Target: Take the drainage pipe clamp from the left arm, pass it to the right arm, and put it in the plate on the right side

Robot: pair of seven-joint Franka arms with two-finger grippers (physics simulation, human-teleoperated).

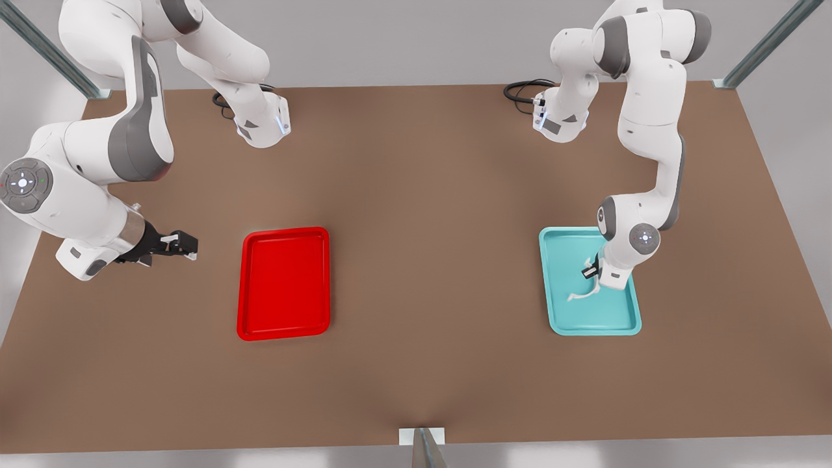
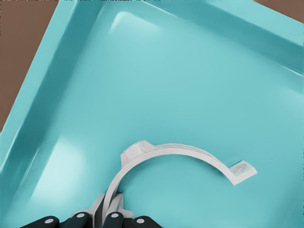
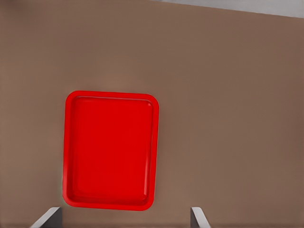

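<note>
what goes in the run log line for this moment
left pincer: shut on clamp in teal tray | right pincer: open, waiting beside red plate

Simulated robot lab: bare brown table (image 1: 416, 364), metal frame struts (image 1: 45, 49), two bench-mounted arms, grey walls

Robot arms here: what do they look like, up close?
Both arms are glossy white with rounded segments and grey joint caps. The right arm has a round grey disc with small markings and a metal collar before its black gripper. The left arm ends in a black gripper. Black cables loop at the bases.
</note>
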